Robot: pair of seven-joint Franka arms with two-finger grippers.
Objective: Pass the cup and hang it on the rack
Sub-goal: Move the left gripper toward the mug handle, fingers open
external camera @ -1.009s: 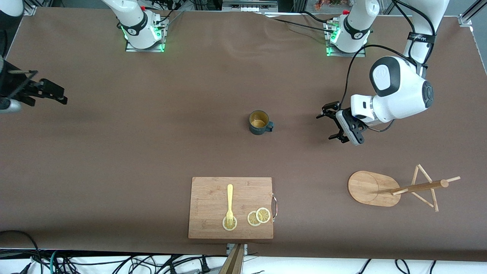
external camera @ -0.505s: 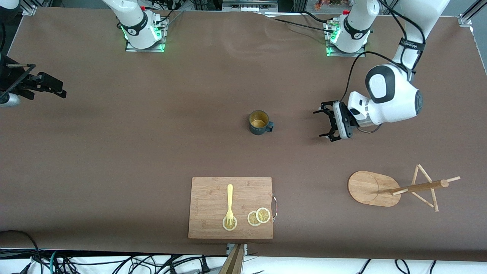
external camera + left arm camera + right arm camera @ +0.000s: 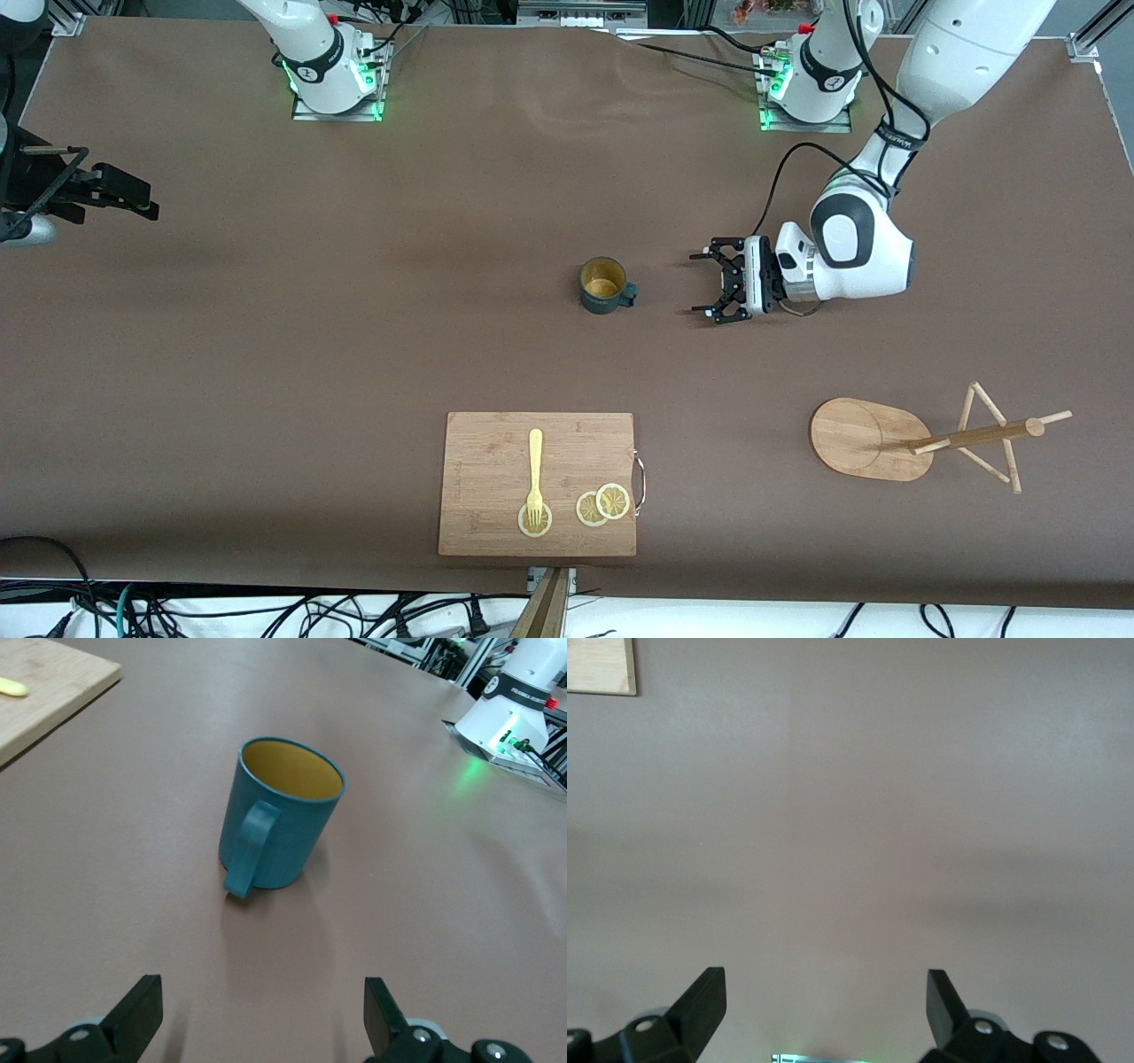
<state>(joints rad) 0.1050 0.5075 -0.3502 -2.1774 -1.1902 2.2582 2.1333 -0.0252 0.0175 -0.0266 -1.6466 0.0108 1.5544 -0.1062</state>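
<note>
One cup [image 3: 606, 285]. One rack [image 3: 921, 438], toward the left arm's end from the cup. One board [image 3: 496, 496], nearer the camera than the cup, carrying one fork [image 3: 535, 474] and three lemon slices [image 3: 603, 504]. Two grippers: left [image 3: 714, 284], right [image 3: 133, 202].

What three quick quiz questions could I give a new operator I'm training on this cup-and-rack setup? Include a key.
1. True or false: the left gripper is shut on the cup.
2. Which object does the cup's handle point toward? A) the left gripper B) the right gripper C) the cutting board
3. Fill in: the fork's tines rest on a lemon ____.

Key:
1. False. Its fingers are open, beside the cup and apart from it.
2. A. The handle faces the left arm's end of the table, where the rack also stands.
3. slice. Two more slices lie beside it on the board.
</note>
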